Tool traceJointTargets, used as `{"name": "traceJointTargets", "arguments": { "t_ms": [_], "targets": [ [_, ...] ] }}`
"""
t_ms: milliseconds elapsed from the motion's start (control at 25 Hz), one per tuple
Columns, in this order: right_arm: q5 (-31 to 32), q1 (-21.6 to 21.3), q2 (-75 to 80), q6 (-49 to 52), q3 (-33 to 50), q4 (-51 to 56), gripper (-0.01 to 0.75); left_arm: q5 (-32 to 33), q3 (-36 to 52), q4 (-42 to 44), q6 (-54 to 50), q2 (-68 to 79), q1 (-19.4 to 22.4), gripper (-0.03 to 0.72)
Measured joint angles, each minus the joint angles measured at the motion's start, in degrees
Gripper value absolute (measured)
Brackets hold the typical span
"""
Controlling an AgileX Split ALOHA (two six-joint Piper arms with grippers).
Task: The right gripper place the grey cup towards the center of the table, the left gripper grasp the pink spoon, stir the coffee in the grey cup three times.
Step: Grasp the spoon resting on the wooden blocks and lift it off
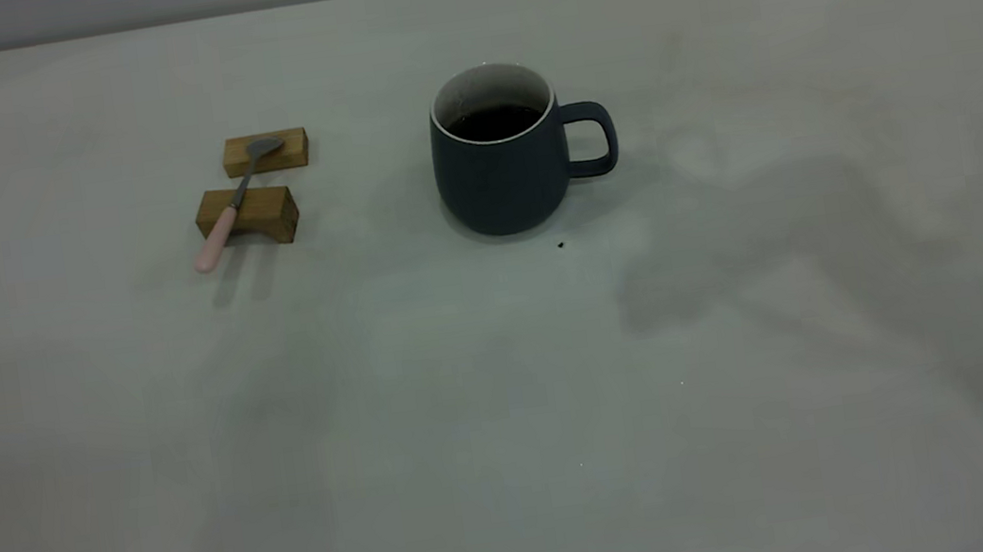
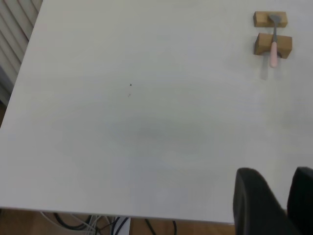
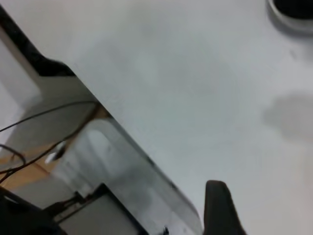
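The grey cup (image 1: 503,179) stands upright near the middle of the table (image 1: 511,425), handle to the right, with dark coffee (image 1: 492,122) inside. The pink spoon (image 1: 231,210) lies across two wooden blocks at the left, bowl on the far block. Neither gripper shows in the exterior view. In the left wrist view my left gripper (image 2: 276,178) hangs open and empty near the table's edge, far from the spoon (image 2: 274,49). My right gripper (image 3: 269,210) shows one dark finger (image 3: 218,205) above bare table, with nothing held. A blurred part of the cup (image 3: 293,12) lies far off.
The far wooden block (image 1: 290,149) and the near one (image 1: 266,218) carry the spoon. A small dark speck (image 1: 561,245) lies just in front of the cup. Cables (image 2: 102,225) hang below the table edge by the left arm. Dark equipment (image 3: 93,215) sits past the edge by the right arm.
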Motion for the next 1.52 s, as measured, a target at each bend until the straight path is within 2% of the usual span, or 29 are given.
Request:
{"name": "traceJointTargets", "arguments": {
  "t_ms": [200,440,640,800,920,1280,1520],
  "targets": [
    [1.59,-0.07,-16.42,16.47,9.06,-15.64,0.491,0.00,0.00,0.00,0.00,0.00,0.00,0.239],
    [2.01,-0.07,-37.09,30.38,27.84,-29.63,0.491,0.00,0.00,0.00,-0.05,0.00,0.00,0.239],
    [1.09,-0.10,-54.61,33.24,45.20,-33.49,0.491,0.00,0.00,0.00,-0.05,0.00,0.00,0.239],
    [0.03,-0.10,-64.87,33.73,54.84,-34.28,0.491,0.00,0.00,0.00,-0.05,0.00,0.00,0.239],
    [-1.22,-0.98,-72.36,34.79,56.82,-33.10,0.491,0.00,0.00,0.00,-0.05,0.00,0.00,0.239],
    [-3.64,-10.20,-93.43,35.91,58.70,-30.96,0.491,0.00,0.00,0.00,-0.05,0.00,0.00,0.239],
    [-3.21,-13.01,-103.51,35.91,58.70,-30.95,0.491,0.00,0.00,0.00,-0.05,0.00,0.00,0.239]
  ]
}}
